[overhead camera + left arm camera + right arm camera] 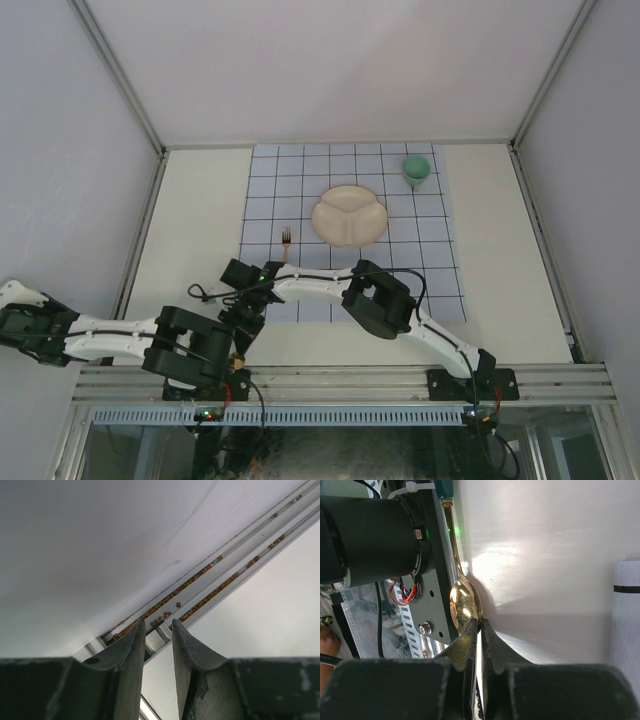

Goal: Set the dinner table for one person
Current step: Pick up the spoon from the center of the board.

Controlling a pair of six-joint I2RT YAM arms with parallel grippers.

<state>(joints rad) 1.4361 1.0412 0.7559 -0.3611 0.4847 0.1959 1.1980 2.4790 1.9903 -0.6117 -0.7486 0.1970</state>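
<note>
1. Nearest you, the slotted aluminium rail (340,380) carries both arm bases.
2. Your right gripper (476,624) is down at the near left of the dinner table (500,250), beside a black cylindrical motor housing (370,535). Its dark fingers stand a thin slit apart, with the tips against the bowl rim of a polished gold spoon (465,605). You cannot tell whether they actually pinch it.
3. The spoon lies on the table with its long axis alongside that housing. Its bowl is toward the gripper and its slim handle points away.
4. Your left gripper (158,625) hangs off the table's left side, facing a white wall and an aluminium channel. Its scuffed matte fingers are narrowly apart with nothing between them.
5. The table is matte, cream and rectangular, and its long sides run left to right. A pale-blue cloth (440,270) with dark grid lines covers its middle.
6. On the cloth is a gold fork (286,238) with its tines pointing to the far side. Beyond it sits a round cream plate (349,215) with three compartments. Farthest off, a mint-green cup (417,170) is at the cloth's far right corner.
</note>
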